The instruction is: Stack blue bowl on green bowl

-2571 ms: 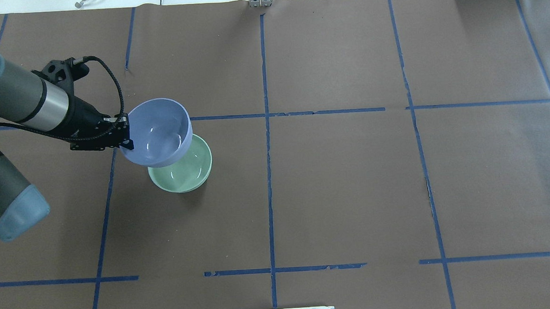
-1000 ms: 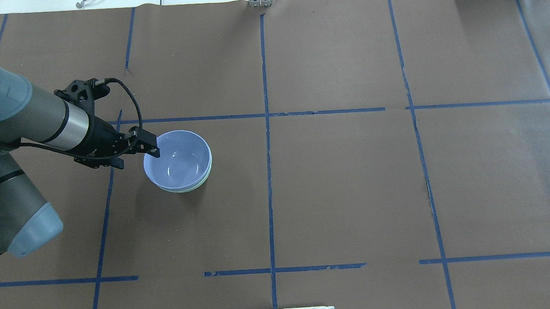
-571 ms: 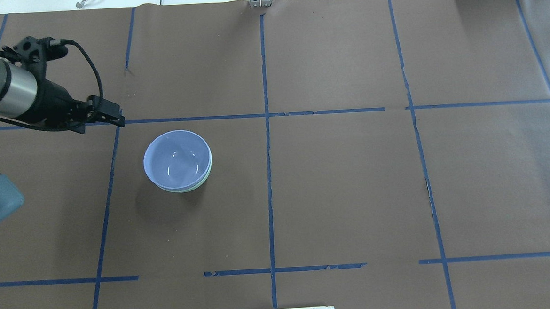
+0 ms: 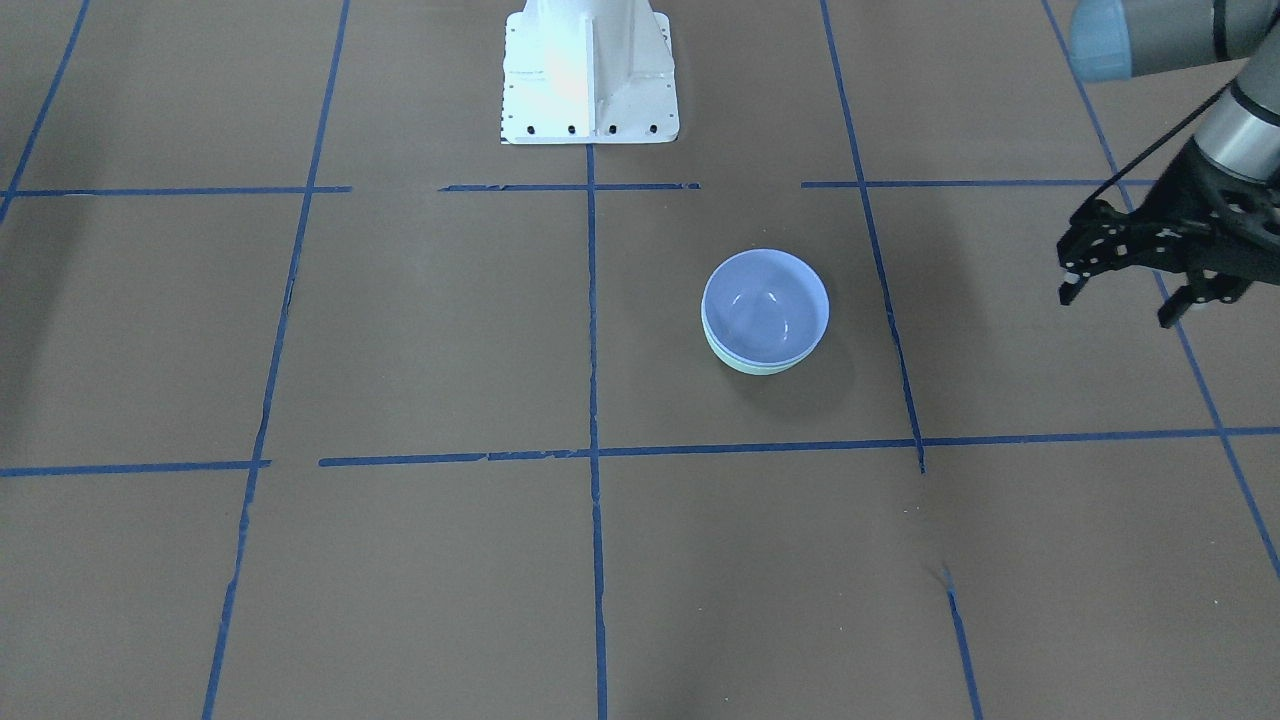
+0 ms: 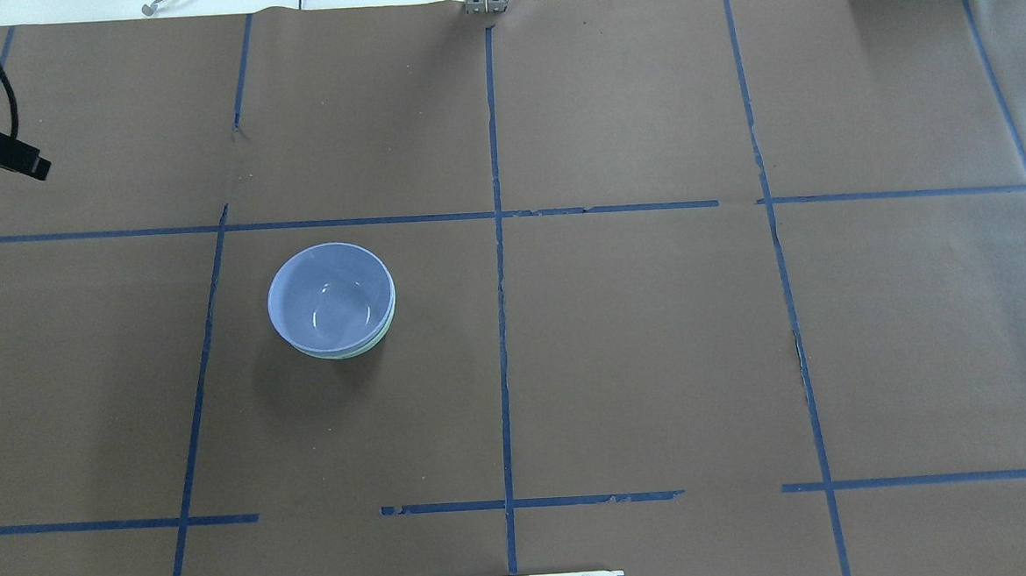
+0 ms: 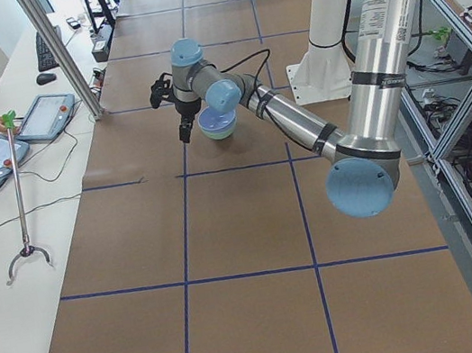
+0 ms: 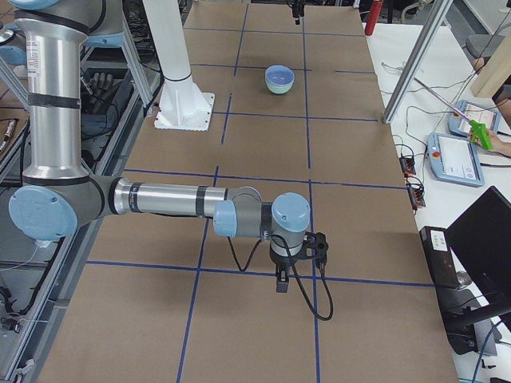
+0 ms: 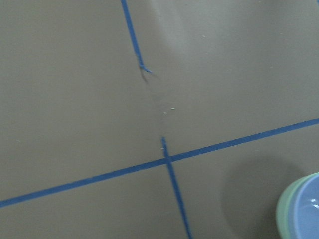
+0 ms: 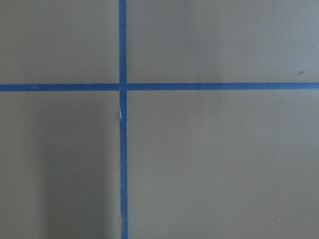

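Note:
The blue bowl (image 5: pixel 331 293) sits nested upright inside the green bowl (image 5: pixel 383 332), of which only a thin mint rim shows. The stack stands on the brown table, left of centre. It also shows in the front view, blue bowl (image 4: pixel 765 303) in green bowl (image 4: pixel 757 366), and at the left wrist view's bottom right corner (image 8: pixel 310 215). My left gripper (image 4: pixel 1115 306) is open and empty, raised well away from the bowls toward the table's left side. My right gripper (image 7: pixel 281 281) shows only in the right side view, far from the bowls; it is open and empty.
Blue tape lines (image 5: pixel 496 236) divide the brown table cover into a grid. The white robot base (image 4: pixel 588 80) stands at the table's near edge. A side table with tablets (image 6: pixel 47 114) and an operator lies beyond the far edge.
The left gripper set the blue bowl down into the green bowl, opened, and pulled back up and away to the left. The bowls now stand nested and still.

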Action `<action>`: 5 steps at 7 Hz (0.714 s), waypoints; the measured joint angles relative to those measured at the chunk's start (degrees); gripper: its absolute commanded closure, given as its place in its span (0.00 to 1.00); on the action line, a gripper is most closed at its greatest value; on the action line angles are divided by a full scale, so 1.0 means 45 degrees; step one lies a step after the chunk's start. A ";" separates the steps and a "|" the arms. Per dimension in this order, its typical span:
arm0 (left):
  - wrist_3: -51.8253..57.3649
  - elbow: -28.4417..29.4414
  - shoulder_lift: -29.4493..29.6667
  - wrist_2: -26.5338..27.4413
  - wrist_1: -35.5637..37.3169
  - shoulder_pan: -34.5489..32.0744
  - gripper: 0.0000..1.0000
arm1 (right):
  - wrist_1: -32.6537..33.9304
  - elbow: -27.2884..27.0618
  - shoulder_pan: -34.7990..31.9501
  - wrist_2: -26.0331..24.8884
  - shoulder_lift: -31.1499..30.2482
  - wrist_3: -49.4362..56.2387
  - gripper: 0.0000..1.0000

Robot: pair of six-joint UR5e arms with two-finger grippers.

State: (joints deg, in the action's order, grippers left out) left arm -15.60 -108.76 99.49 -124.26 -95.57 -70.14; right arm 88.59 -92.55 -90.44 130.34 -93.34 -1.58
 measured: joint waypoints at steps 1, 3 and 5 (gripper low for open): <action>0.1807 0.0758 -0.0526 -0.0249 0.0006 -0.1069 0.00 | 0.0001 0.0000 0.0000 0.0000 0.0000 0.0000 0.00; 0.4266 0.2590 -0.1569 -0.1564 -0.0056 -0.3353 0.00 | 0.0012 -0.0001 0.0000 0.0000 0.0000 0.0000 0.00; 0.4947 0.3607 -0.2165 -0.2254 -0.0044 -0.4359 0.00 | 0.0006 0.0000 0.0000 0.0000 0.0000 0.0000 0.00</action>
State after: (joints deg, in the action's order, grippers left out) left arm 6.66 -92.52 89.75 -134.41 -95.77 -89.76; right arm 88.62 -92.55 -90.44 130.34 -93.34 -1.58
